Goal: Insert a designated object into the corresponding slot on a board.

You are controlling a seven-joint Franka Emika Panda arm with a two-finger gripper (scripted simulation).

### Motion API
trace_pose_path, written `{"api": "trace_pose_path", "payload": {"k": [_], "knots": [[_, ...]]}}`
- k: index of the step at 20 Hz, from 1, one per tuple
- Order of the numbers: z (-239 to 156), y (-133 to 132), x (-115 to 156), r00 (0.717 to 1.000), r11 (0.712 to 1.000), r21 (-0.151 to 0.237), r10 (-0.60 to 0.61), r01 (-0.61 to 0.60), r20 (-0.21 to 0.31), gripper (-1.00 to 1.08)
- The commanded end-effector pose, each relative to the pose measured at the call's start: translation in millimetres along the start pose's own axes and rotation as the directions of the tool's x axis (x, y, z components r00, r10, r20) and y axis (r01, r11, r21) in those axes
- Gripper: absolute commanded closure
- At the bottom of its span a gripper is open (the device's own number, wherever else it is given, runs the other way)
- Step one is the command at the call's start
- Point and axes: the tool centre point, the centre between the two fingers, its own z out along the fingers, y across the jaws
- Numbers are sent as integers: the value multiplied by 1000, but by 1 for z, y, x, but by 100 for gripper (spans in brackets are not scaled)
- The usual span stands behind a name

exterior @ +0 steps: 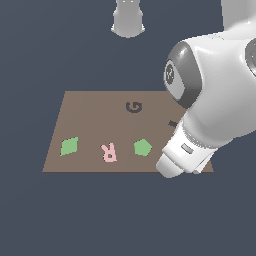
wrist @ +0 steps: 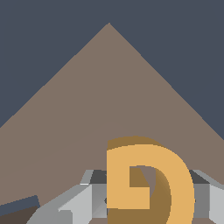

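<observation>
Your orange G block (wrist: 146,181) sat clamped between the gripper (wrist: 146,197) fingers (wrist: 83,201), lying flat. Ahead of the hand, bare board (wrist: 109,100) ran to a corner; the G slot (exterior: 133,107) lay well apart.

You had open board (exterior: 90,117) around the G-shaped slot (exterior: 134,107), with nothing standing just beside it. The pink R block (exterior: 109,152), green pentagon (exterior: 142,147) and green diamond (exterior: 69,146) lay along the near edge, well apart from it.

Arm (exterior: 210,100) covers the board's (exterior: 90,115) right corner.
</observation>
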Motion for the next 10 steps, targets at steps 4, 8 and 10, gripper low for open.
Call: {"api": "trace_pose_path", "payload": {"k": [4,8,10], "knots": [[0,-1,-2,1000,1000,1,-6,6,1,108],[0,-4,-7,1000,1000,1,-24,24,1,108],[0,-6,-10,999,999,1,-37,37,1,108]]}}
